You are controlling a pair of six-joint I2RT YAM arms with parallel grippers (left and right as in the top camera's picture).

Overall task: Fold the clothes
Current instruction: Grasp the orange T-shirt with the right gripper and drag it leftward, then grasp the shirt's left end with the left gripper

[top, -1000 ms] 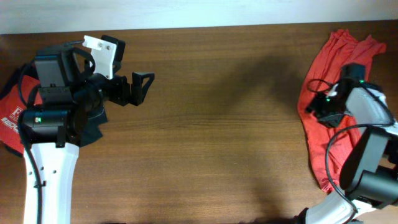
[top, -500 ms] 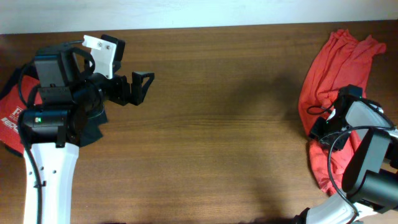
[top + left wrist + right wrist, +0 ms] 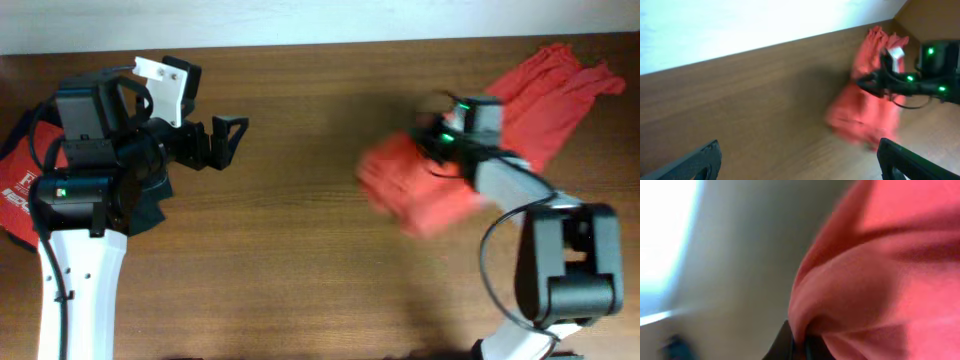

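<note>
- Pinching a fold of the orange-red T-shirt (image 3: 875, 275), the right gripper (image 3: 438, 158) is showing only the dark tips of its fingers (image 3: 790, 346) in its own wrist view. They are closed on the cloth, and blurred red fabric is filling the rest of that view.
- The cloth is draping and bunching around the grip, so I am judging it light, soft and limp. It is likely to trail and twist rather than keep a shape, and a single pinch is gathering it into a rope.
- For folding, I am reckoning a hem corner or shoulder seam the better hold, one for each gripper. No edge, sleeve or collar is standing out clearly, though.
- Farther out, the shirt is stretching from just right of the middle of the table (image 3: 300, 250) toward the far right corner. Its near-centre end is smearing with motion blur, and no chest lettering is showing.
- Farthest off, the left gripper (image 3: 228, 143) is hovering empty with jaws spread wide above the table's left side. It is hanging near a dark garment (image 3: 150, 205) and a red printed shirt (image 3: 15, 165), and the arm is partly hiding both.
</note>
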